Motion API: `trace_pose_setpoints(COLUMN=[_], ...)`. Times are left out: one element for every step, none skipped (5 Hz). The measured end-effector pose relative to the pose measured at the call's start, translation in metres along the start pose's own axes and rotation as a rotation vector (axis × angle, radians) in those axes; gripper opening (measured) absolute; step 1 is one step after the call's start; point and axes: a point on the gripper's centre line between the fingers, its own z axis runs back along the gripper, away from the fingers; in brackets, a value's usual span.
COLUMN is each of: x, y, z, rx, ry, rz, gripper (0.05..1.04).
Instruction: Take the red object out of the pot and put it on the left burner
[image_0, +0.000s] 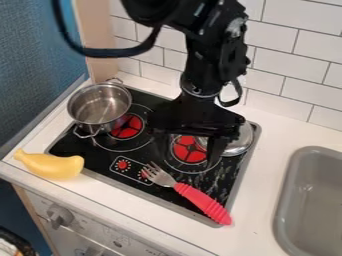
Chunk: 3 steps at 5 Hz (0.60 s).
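Above the right burner (189, 149), the black gripper (188, 157) hangs down with its two fingers spread apart and nothing between them. A silver pot (99, 104) stands at the stove's back left corner, beside and partly over the left burner (127, 126); bare metal shows inside it. The only loose red object visible is the ridged red handle of a fork (203, 202), lying at the stove's front right with its metal tines pointing back left, in front of the gripper.
A silver lid (239, 142) lies at the stove's right side, partly behind the gripper. The yellow banana (51, 165) rests on the counter at the front left. A grey sink (284, 212) is at the right, and a tiled wall (284, 67) stands behind.
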Motion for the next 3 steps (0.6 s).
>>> trace_pose_setpoints(x=[-0.007,-0.019,-0.030], y=[0.013,0.048,0.070], z=[0.012,0.017,0.020], rx=[-0.013,0.016,0.027], ry=[-0.029,-0.002,0.004], rz=[-0.241,-0.258,-0.169], gripper=[1.000,1.000,1.000])
